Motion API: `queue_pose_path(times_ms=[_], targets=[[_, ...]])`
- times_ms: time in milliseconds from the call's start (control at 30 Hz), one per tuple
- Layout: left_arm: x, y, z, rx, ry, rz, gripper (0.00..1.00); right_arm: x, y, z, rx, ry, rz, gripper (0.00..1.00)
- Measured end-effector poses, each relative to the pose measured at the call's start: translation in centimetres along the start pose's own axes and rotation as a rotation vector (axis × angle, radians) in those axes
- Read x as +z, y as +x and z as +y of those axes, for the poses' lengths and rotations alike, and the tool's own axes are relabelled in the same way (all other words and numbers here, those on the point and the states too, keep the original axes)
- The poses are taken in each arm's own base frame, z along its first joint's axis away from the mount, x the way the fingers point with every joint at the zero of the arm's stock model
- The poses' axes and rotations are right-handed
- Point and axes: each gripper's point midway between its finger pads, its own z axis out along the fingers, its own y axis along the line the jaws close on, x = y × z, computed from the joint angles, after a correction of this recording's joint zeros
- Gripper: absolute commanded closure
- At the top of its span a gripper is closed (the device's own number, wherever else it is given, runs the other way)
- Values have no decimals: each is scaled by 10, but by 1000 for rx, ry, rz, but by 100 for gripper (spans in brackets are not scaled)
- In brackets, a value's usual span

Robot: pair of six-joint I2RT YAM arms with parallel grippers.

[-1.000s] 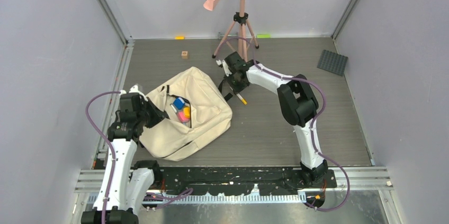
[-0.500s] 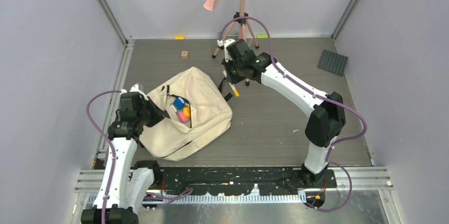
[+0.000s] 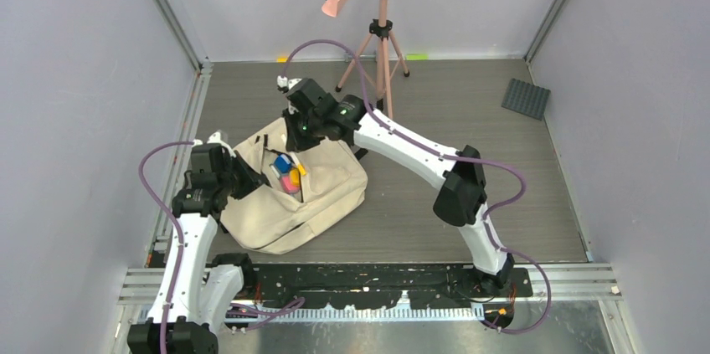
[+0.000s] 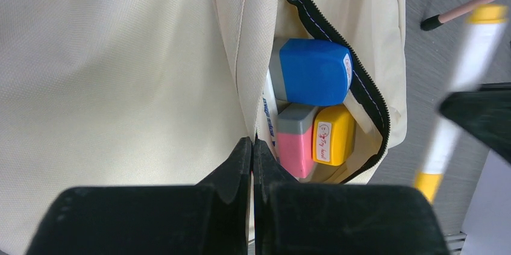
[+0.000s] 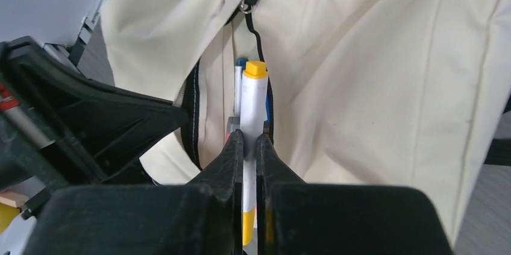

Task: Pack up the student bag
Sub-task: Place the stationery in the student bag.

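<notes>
The student bag, beige canvas with a black zip, lies flat on the table's left side with its pocket open. Inside the pocket sit a blue block, a pink and grey one and a yellow one. My left gripper is shut on the fabric edge of the pocket opening, holding it apart. My right gripper is shut on a white marker with yellow ends. It hangs just above the bag's open zip, the marker pointing along the opening.
A pink tripod stands at the back centre, behind the right arm. A dark grey studded plate lies at the back right. Small yellow and green tags sit at the back wall. Metal rails edge the table on the left.
The right arm has swung left from beside the tripod to over the bag's opening, carrying the marker. The left gripper has kept its hold on the pocket edge.
</notes>
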Motion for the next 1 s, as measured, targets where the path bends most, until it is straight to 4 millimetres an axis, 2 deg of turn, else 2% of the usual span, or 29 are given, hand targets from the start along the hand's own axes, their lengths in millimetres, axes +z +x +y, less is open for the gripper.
queue_pose_path(times_ms=[167,233,400,500,667,800,1000], targets=[[1,1,1,-1,1,2,100,29,30,1,58,20,87,99],[2,2,2,-1,1,2,100,36,36,2,70,26,106,99],[2,4,3,-1,3,-2,100,49,34,16,73,7,99,99],[2,4,3,-2,3,-2,100,52,27,32,63,-21,75,99],[2,4,3,-3,3,-3,100,60,28,41,55,-37,74,99],[2,4,3,-3,3,-3,100,71,43,42,40,-27,109,99],[2,4,2,-3,4,-4,100,87,65,30,-3,13,165,99]])
